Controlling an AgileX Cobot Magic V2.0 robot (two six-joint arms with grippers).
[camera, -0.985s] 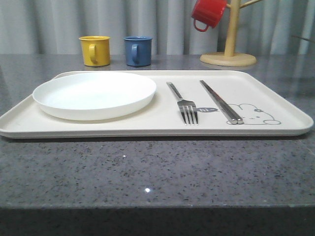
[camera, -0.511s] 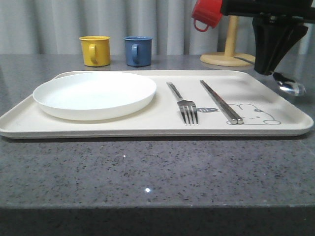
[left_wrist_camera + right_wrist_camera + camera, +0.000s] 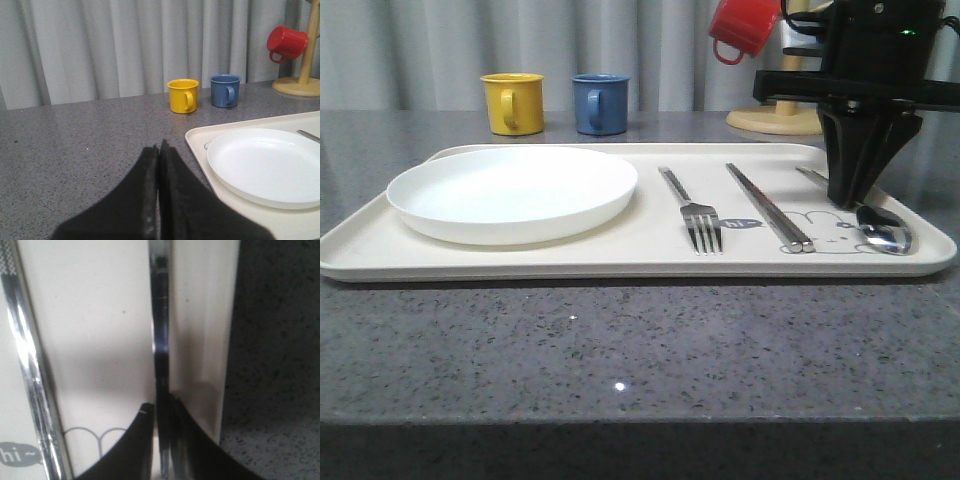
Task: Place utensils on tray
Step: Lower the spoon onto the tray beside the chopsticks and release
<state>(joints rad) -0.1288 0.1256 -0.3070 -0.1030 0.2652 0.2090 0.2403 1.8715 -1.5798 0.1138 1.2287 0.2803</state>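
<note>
The cream tray lies across the table with the white plate on its left part. To the right of the plate the fork and the chopsticks rest side by side. My right gripper stands over the tray's right end, opening to let go of the spoon's handle. The spoon's bowl touches the tray near the rabbit drawing. The chopsticks run alongside in the right wrist view. My left gripper is shut and empty over bare table left of the tray and plate.
A yellow mug and a blue mug stand behind the tray. A red mug hangs on a wooden mug tree at the back right, close behind my right arm. Grey speckled table runs in front of the tray.
My right arm came into the front view from the right carrying the spoon, then moved left and down until the spoon's bowl met the tray's right end.
</note>
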